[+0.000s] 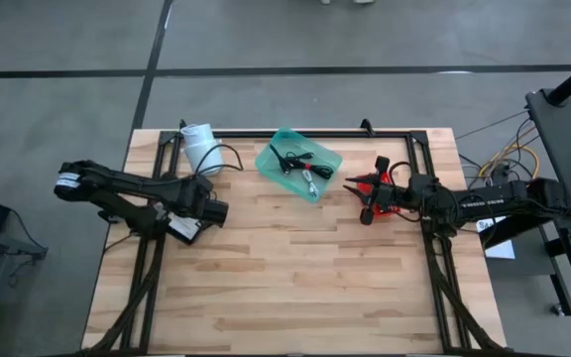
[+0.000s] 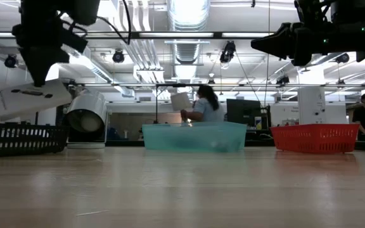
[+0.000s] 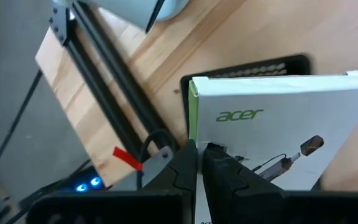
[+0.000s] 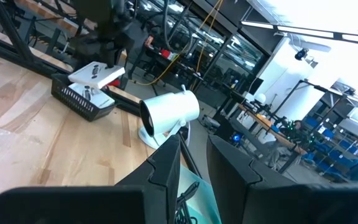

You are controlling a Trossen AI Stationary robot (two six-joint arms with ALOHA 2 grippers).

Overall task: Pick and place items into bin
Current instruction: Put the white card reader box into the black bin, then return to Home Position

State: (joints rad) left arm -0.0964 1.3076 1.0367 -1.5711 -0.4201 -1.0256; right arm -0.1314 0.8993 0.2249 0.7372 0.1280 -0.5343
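My left gripper (image 1: 209, 212) is shut on a white printed box (image 1: 184, 230), held in the air over a black slotted basket (image 3: 241, 67) at the table's left side. The box also shows in the low view (image 2: 30, 98). The teal bin (image 1: 298, 164) stands on the table at the far middle and holds a thin black cable (image 1: 290, 159) and small bits. My right gripper (image 1: 363, 190) hovers above the red basket (image 1: 377, 186), open and empty; its fingers (image 4: 166, 168) point toward the bin. My left gripper pinches the white box at one edge (image 3: 219, 149) between its two fingers, close to the box's green-edged corner. The fingers come slanting down from above. The box is lifted clear above the black basket and hangs a little tilted below the fingers (image 2: 40, 76).
A white cylinder (image 1: 201, 147) stands at the far left near the bin, with a cable beside it. The red basket (image 2: 314, 137) sits right of the bin. A black frame rail (image 1: 305, 131) runs along the table's far edge. Bare wood (image 1: 295, 278) fills the near half.
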